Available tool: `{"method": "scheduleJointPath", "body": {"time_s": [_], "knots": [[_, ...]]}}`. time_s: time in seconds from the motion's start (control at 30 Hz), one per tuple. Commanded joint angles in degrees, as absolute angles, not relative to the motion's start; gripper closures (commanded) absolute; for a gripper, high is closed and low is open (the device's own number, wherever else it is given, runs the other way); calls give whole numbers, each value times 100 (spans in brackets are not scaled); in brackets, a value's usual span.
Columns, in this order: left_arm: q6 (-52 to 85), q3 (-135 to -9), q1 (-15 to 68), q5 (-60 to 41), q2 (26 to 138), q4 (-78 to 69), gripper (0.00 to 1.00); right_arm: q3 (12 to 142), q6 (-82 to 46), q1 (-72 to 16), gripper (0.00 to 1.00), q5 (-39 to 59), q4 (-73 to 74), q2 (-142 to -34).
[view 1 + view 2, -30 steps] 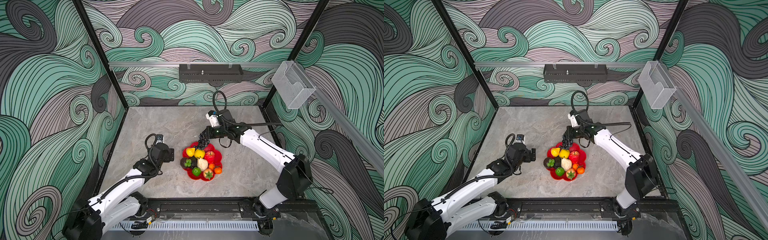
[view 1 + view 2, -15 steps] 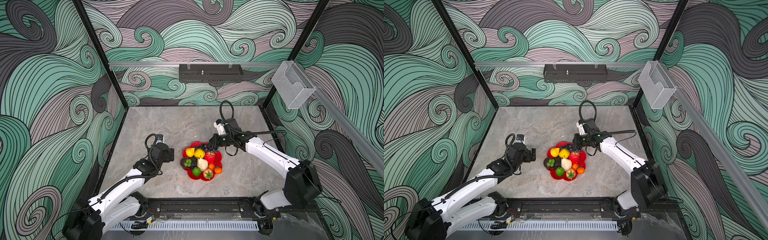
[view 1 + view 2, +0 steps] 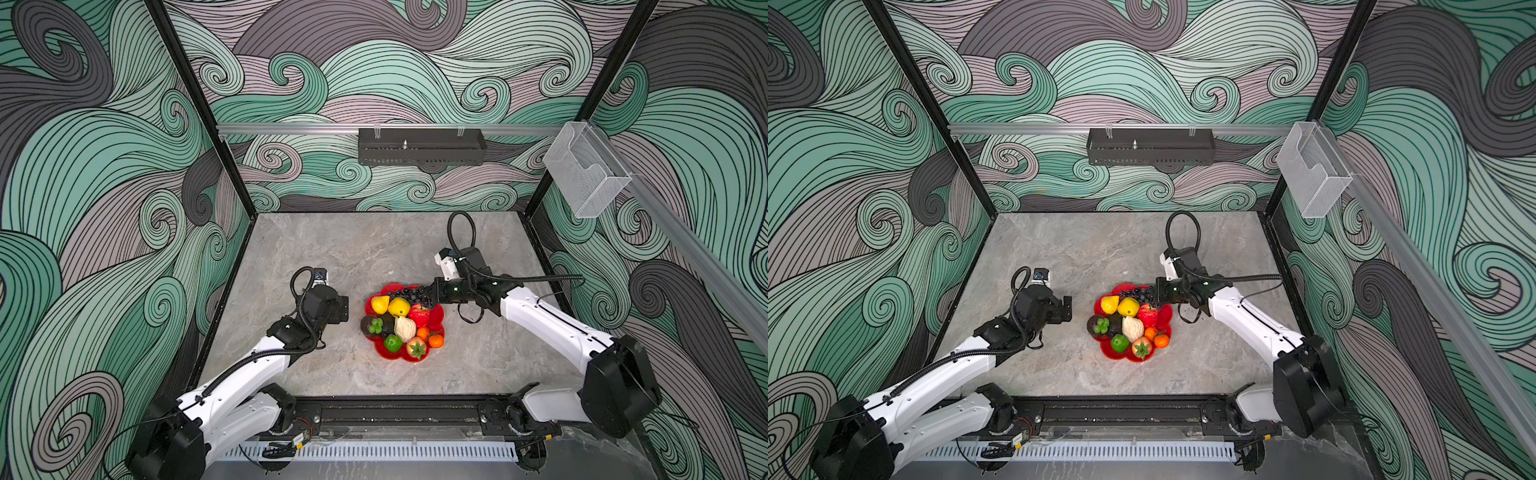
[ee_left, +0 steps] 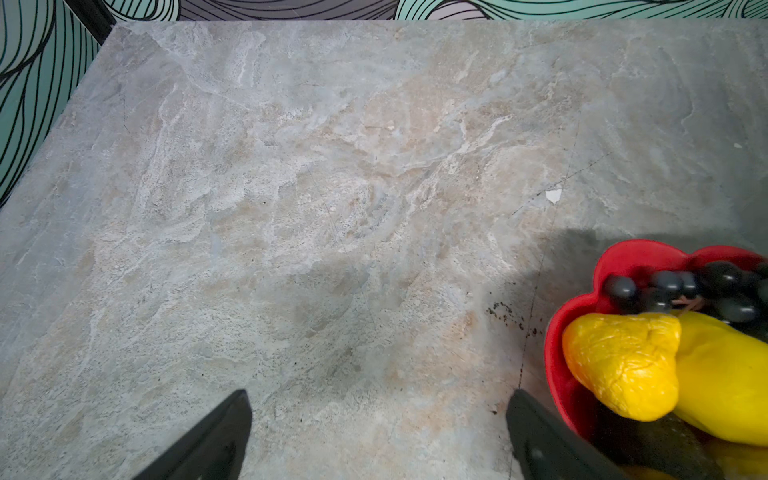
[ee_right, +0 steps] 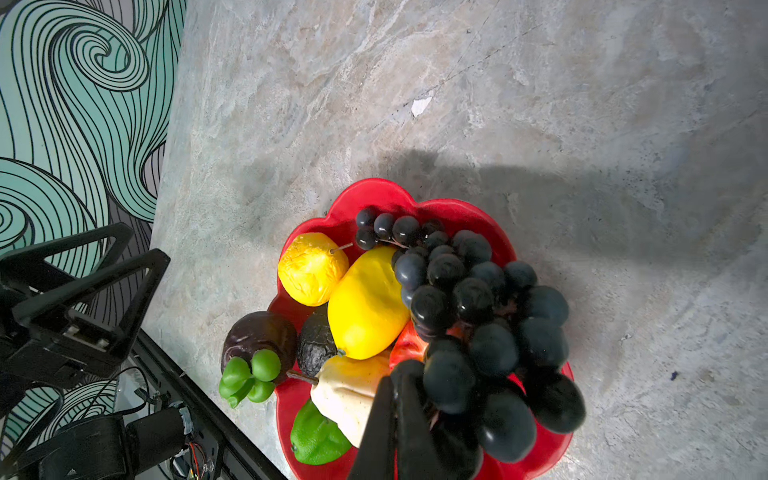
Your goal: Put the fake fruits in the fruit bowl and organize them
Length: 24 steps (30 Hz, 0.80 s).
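One black grape bunch (image 5: pixel 469 307) hangs clamped in my right end effector (image 5: pixel 401 374) over the far rim of the fruit bowl (image 5: pixel 374 191); placing step, next lower and release; my left end effector (image 4: pixel 380 401) stands wide.

You have a grey, marble-patterned tabletop (image 3: pixel 365 249) in front of you, with the red flower-shaped fruit bowl (image 3: pixel 437 314) sitting flat near its middle, a small white scrap (image 4: pixel 553 195) lying on the stone near the bowl, and a scatter of dark specks (image 4: pixel 505 312) just beside the bowl's rim.
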State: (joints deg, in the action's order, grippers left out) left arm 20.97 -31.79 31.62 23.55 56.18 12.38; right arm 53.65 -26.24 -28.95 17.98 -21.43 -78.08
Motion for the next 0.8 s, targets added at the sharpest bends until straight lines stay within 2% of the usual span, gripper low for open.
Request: {"method": "scheduleJointPath", "body": {"time_s": [0.0, 0.2, 0.77], "knots": [[2145, -3389, 3120, 2373, 5669, 1283, 2, 5152, -2723, -2875, 94, 1767, -2170, -7650], [2151, -3393, 3122, 2357, 5687, 1283, 2, 4893, -2768, -2878, 89, 1767, -2153, -7526], [2144, -3375, 3125, 2443, 5634, 1290, 2, 4913, -2538, -2880, 62, 1285, -2561, -6996]]}}
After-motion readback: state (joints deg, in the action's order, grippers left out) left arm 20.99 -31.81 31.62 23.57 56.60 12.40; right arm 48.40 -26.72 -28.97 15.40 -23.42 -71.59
